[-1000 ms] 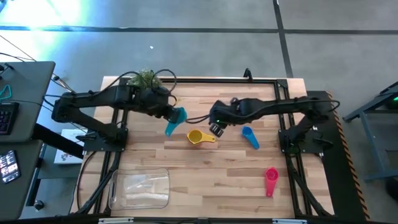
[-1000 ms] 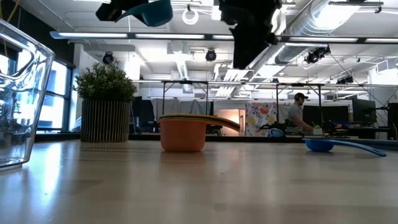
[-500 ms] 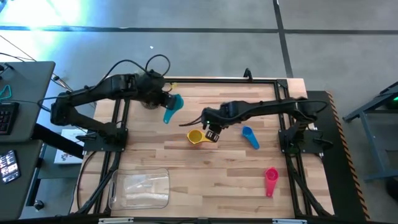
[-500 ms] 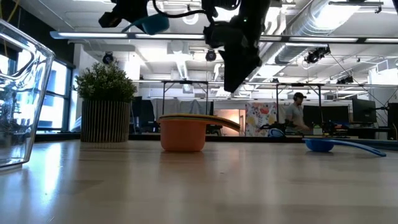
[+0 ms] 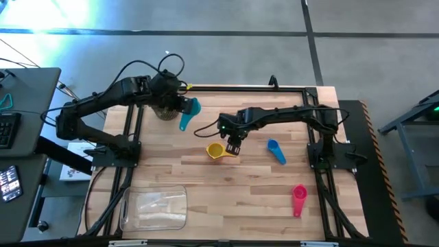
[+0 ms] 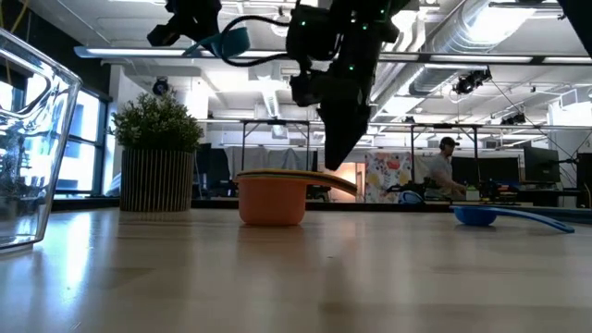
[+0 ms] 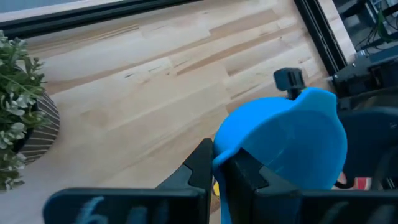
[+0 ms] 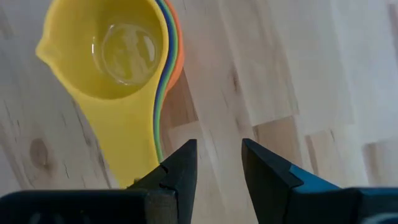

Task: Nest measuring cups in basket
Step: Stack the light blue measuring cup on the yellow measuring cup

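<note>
Two arms up, mine. Biggest first: basket (image 5: 153,208) sits at the table's near left corner, well apart from everything. Nested cup stack, yellow cup (image 8: 121,53) on top, lies mid-table; its handle runs toward my right gripper (image 5: 232,145), which hangs just over the handle end, jaws partly open and empty, handle off to one side of the gap, not yet between the fingers. Right arm is clearly nearer the stack. My left gripper (image 7: 214,168) is clamped on the light blue cup (image 5: 189,114), held high by the potted plant (image 6: 155,157). Dark blue cup (image 5: 276,151) and red cup (image 5: 299,199) lie loose, right side.
</note>
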